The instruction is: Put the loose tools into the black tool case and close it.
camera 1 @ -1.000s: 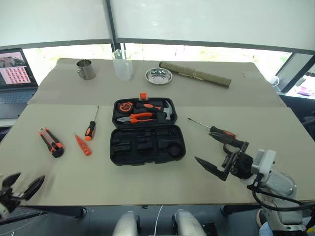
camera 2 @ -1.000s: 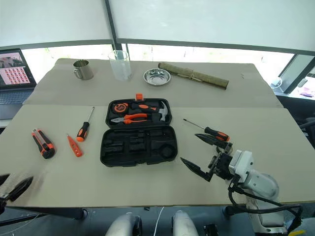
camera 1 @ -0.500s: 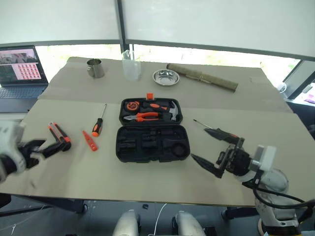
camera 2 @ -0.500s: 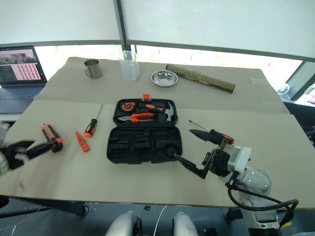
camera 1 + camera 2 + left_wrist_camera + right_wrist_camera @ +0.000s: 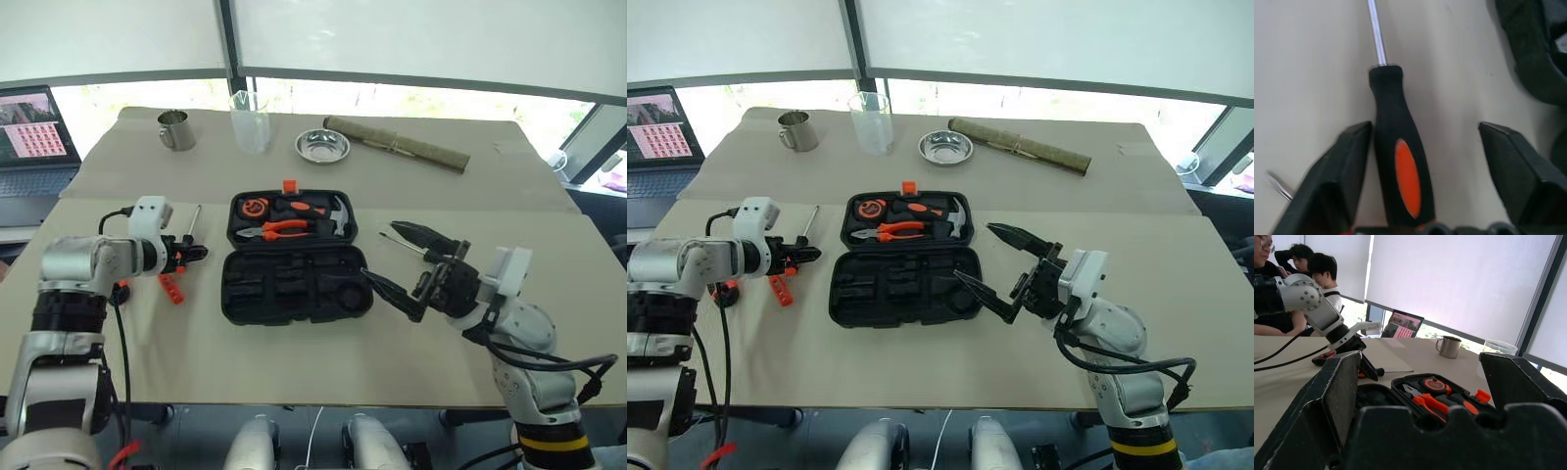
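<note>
Left tool (image 5: 1418, 161) now astride screwdriver (image 5: 1398, 156), seemingly ungripped.

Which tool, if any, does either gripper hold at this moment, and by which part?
None yet. The left gripper has its jaws open astride the handle of the screwdriver, one finger beside it, not clamped. The right gripper hangs open, empty.

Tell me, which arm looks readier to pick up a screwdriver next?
The left. Its tool straddles the screwdriver beside the case, fingers apart. The right tool hangs open above the table.
</note>
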Robot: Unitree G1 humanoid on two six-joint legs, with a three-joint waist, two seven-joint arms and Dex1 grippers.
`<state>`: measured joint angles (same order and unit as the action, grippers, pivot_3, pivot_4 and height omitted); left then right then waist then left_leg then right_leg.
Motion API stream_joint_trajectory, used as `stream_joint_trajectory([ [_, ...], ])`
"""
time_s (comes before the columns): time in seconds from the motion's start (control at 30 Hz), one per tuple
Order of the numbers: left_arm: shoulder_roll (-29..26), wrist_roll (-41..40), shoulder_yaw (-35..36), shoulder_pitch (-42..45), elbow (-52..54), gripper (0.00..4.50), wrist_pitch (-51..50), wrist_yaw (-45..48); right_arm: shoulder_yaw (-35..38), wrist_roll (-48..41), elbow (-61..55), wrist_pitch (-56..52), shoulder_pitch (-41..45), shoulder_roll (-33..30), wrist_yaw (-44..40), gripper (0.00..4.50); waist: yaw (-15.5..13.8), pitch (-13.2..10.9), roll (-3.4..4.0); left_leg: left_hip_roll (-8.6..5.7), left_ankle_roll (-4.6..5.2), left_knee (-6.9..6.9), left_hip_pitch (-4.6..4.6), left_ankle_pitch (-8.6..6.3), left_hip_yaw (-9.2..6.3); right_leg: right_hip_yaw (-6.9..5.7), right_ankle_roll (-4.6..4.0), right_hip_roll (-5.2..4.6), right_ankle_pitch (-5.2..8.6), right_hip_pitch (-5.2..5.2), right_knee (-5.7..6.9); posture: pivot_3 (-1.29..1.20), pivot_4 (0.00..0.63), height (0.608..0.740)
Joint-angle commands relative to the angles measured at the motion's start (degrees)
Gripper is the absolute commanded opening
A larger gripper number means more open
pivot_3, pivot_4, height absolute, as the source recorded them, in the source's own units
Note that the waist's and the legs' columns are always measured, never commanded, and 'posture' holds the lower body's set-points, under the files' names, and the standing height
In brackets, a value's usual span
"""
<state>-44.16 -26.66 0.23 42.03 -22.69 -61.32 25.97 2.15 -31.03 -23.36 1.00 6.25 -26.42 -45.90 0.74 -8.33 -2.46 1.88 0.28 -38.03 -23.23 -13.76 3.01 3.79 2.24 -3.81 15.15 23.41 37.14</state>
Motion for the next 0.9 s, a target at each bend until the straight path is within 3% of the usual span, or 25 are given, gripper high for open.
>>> stream_joint_trajectory([
  [0.03,0.4,2.3,0.1,-0.1,-0.9,1.86,2.5,2.2,1.6,0.1,-3.1,-0.9,-0.1,-0.7,1.6,4.5,0.0,0.0,0.0,0.0,0.0,0.0,0.0,0.0,-0.01,0.0,0.0,0.0,0.0,0.0,0.0,0.0,0.15,0.74],
  [0.13,-0.5,3.3,5.0,-0.1,-1.5,0.86,12.2,3.8,3.0,0.8,-3.8,-1.0,-0.9,-1.4,2.5,4.5,0.0,0.0,-0.01,0.01,0.0,-0.02,0.0,0.0,-0.02,0.0,0.0,0.0,0.0,-0.01,0.0,0.0,0.15,0.74],
  [0.27,-2.2,4.2,7.3,0.8,-2.6,0.83,26.6,11.9,4.7,1.1,-4.5,-1.4,-1.9,-3.1,3.0,4.5,0.0,-0.1,-0.1,0.04,0.0,-0.08,-0.11,0.0,-0.05,-0.07,0.0,0.0,0.0,0.03,0.0,0.0,0.15,0.74],
  [0.4,-2.0,4.2,1.9,2.1,4.7,0.83,42.6,32.3,7.4,-0.5,-4.2,-3.3,-3.2,-7.5,0.4,4.5,-0.7,-0.1,-0.09,-0.04,0.0,-0.09,-0.14,0.0,0.17,-0.1,0.01,-0.06,-0.01,-0.02,-0.03,0.0,0.15,0.74],
  [0.53,-0.6,13.3,-13.7,6.3,8.8,0.83,45.9,45.5,9.4,-2.1,-2.6,-4.0,-4.2,-10.4,-2.7,4.5,-1.8,-0.1,-0.09,-0.04,0.14,-0.42,-0.15,-0.08,0.28,-0.25,0.04,-0.06,0.0,-0.27,-0.13,0.0,0.15,0.74],
  [0.73,4.5,27.8,-26.2,10.8,5.2,0.83,44.3,44.9,9.3,-1.7,-3.1,-3.5,-5.1,-9.4,-2.4,4.5,-0.4,-0.1,-0.06,0.14,0.26,-0.76,-0.21,-0.15,0.26,0.04,0.1,0.31,-0.05,-0.26,-0.06,0.0,0.15,0.74],
  [0.9,8.0,33.4,-27.5,12.0,3.9,0.83,43.2,40.7,9.5,-1.4,-3.6,-2.3,-7.9,-8.3,-2.9,4.5,-0.2,-0.1,-0.05,0.17,0.29,-0.81,-0.32,-0.16,0.13,0.03,0.1,0.36,-0.05,-0.18,-0.03,0.0,0.15,0.74],
])
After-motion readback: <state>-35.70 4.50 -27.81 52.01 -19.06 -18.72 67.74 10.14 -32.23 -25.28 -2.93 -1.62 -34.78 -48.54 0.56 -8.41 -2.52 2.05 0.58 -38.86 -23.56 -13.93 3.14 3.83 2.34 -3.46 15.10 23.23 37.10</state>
